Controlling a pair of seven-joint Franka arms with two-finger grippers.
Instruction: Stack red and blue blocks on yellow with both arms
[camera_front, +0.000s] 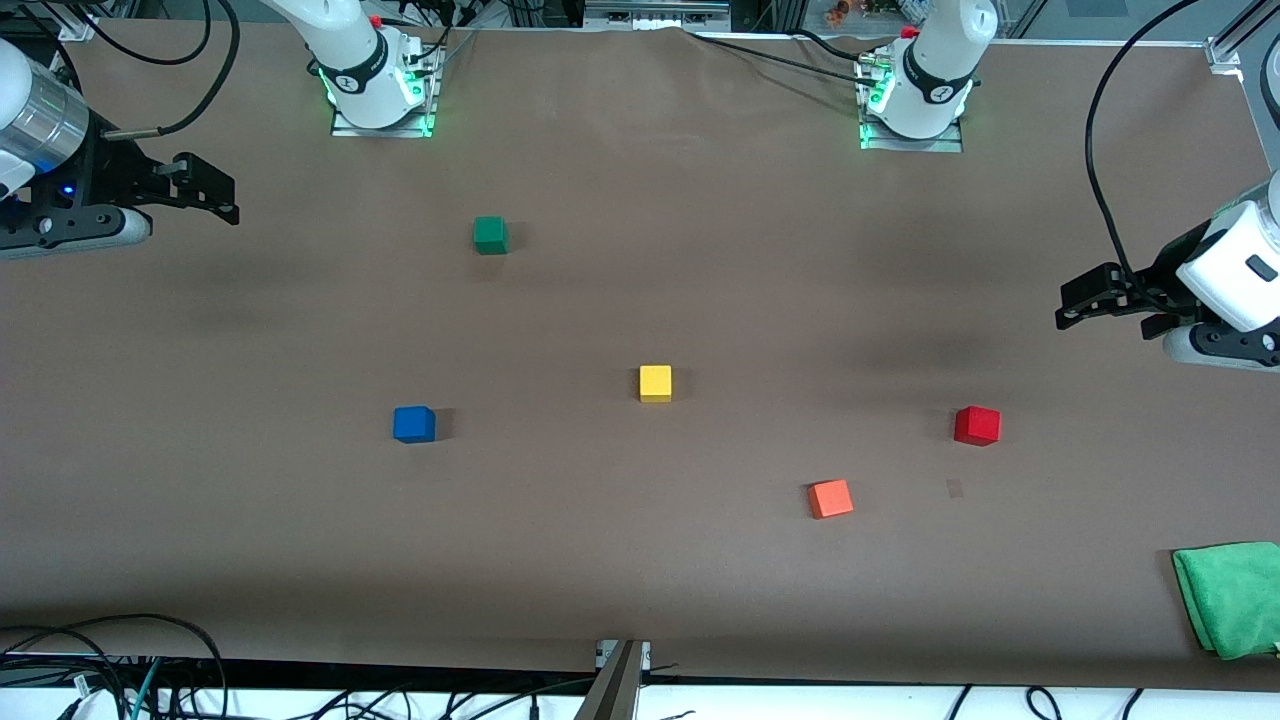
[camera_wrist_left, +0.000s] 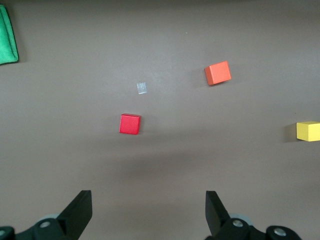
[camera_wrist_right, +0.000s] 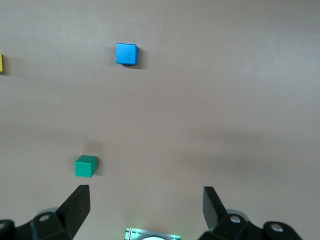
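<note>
While both arms wait raised at the table's ends, left claw and right claw gape empty.

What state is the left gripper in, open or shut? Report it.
Open. The left gripper has its two fingers standing wide apart with bare table between them, holding nothing; the red block lies untouched on the table.

front view: high camera facing both arm bases, taking in the whole brown paper-covered tabletop. left wrist view: looks straight down from well above, sharing the small matte red cube, lighter orange cube and bright yellow cube with the front view. right wrist view: likewise downward, sharing the bright blue cube and green cube.
</note>
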